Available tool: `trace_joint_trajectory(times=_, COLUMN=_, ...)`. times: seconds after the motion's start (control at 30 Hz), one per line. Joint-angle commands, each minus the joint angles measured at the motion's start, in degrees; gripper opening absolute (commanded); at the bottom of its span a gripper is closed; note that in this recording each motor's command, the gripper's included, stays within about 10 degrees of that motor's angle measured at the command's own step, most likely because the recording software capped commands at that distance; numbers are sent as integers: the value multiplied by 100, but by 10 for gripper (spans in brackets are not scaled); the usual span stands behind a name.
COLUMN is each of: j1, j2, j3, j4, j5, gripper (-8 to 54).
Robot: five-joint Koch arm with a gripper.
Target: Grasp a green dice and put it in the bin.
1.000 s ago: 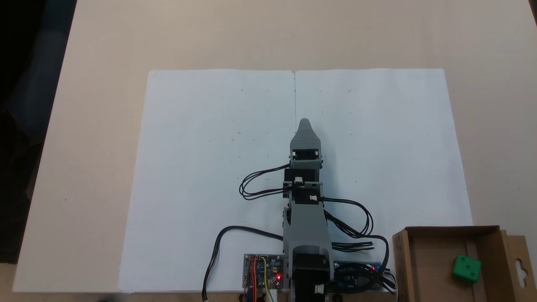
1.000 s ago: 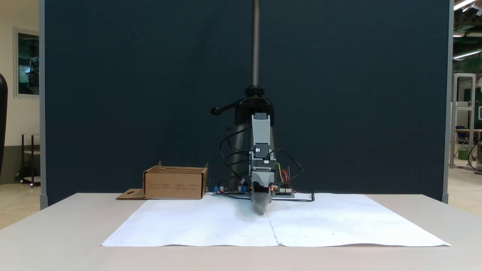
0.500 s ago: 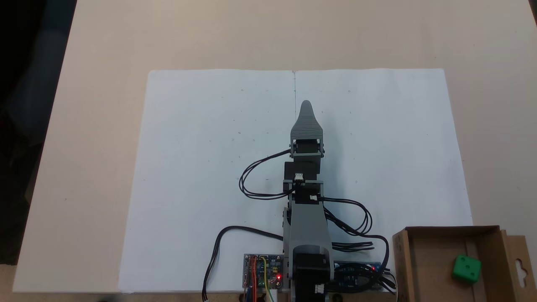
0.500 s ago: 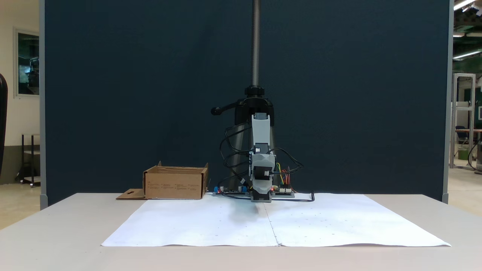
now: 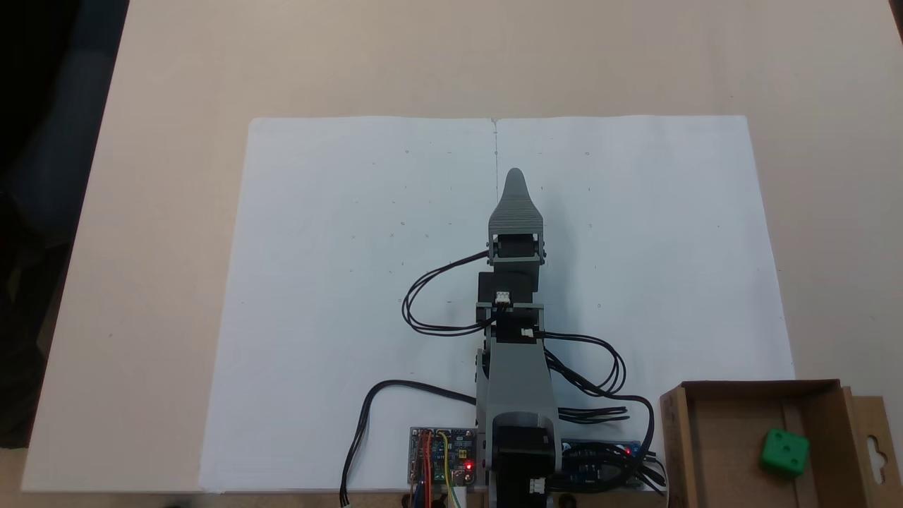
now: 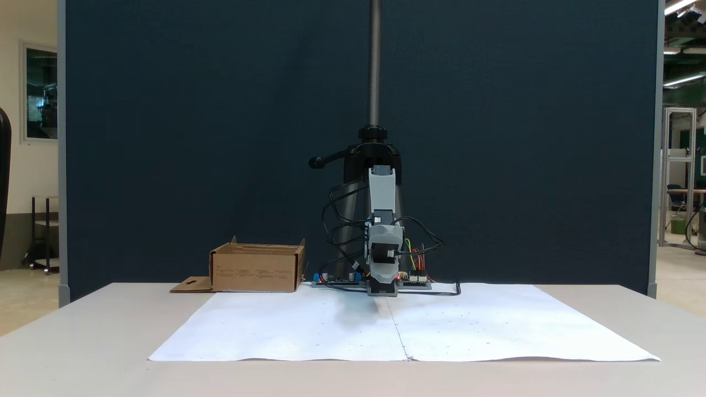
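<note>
One green dice (image 5: 784,451), one cardboard bin (image 5: 719,441), one arm with one claw (image 5: 515,174).

The dice lies inside the bin, near its right wall in the view from above, at the counter's (image 5: 176,92) near right corner. The claw points out over the two joined white paper sheets (image 5: 353,247), well apart from the bin; only one tip shows, so I cannot tell its state.

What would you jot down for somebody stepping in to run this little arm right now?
End effector: stretched out over the white paper, nothing in it; its jaws overlap in both fixed views, so open or shut cannot be told.
Green dice: lying inside the bin, near the arm's base.
Done: dice is in the bin.
Left: nothing apparent.
</note>
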Motion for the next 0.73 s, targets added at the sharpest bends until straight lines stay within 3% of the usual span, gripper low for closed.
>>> trace_joint_trajectory(times=0.0, j1=105, j2=694, j3=448, j4=-703, j5=-70, gripper=463)
trace_joint_trajectory(times=0.7, j1=79, j2=694, j3=448, j4=-1011, j5=-70, gripper=462)
